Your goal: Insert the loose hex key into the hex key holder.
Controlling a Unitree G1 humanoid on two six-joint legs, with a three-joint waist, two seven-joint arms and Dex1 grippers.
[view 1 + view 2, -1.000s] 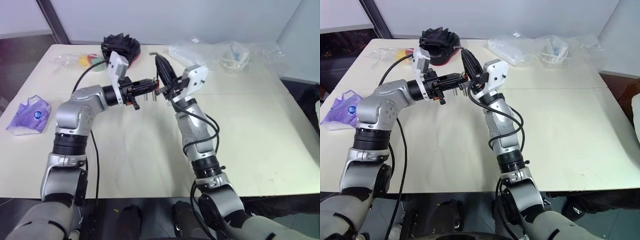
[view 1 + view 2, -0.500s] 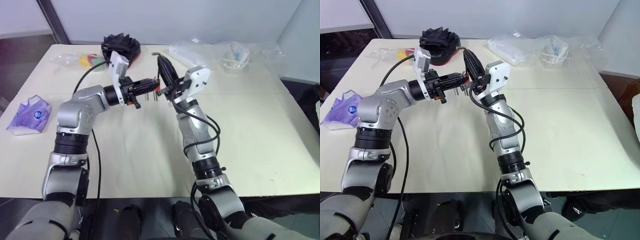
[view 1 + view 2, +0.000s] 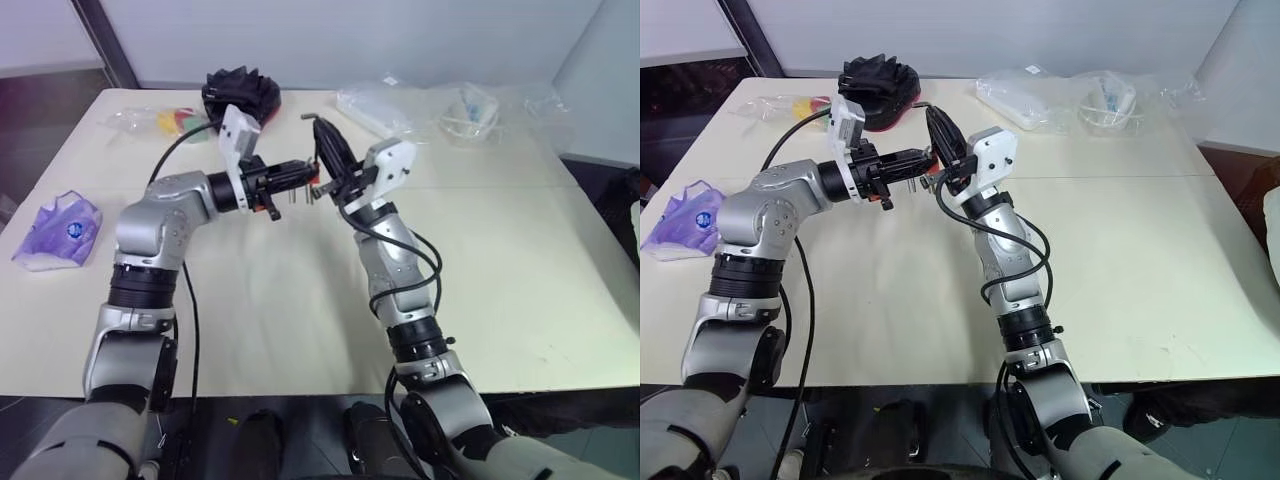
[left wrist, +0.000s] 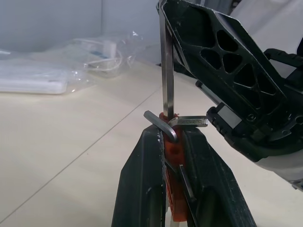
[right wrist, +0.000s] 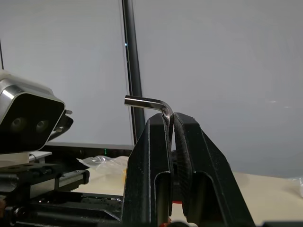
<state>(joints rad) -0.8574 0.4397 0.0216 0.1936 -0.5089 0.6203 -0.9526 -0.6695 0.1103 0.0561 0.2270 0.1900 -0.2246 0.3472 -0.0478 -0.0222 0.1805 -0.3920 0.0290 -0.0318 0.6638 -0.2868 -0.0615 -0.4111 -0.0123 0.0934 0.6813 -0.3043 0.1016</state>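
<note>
Both arms are up over the worktop [image 3: 300,300], claws meeting. Left claw [image 4: 176,142] is shut tight on the hex key holder [image 4: 173,189]. Right claw [image 5: 171,120] pinches the loose hex key [image 4: 166,71], long end down, tip touching the holder's top.

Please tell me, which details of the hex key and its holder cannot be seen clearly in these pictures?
- Loose hex key tip: left wrist view, hidden where it meets the holder; entry into a hole unclear.
- Its shaft: right wrist view, hidden between the right gripper fingers.
- Holder's lower end: left wrist view, cut off by the edge, between the left gripper fingers.
</note>
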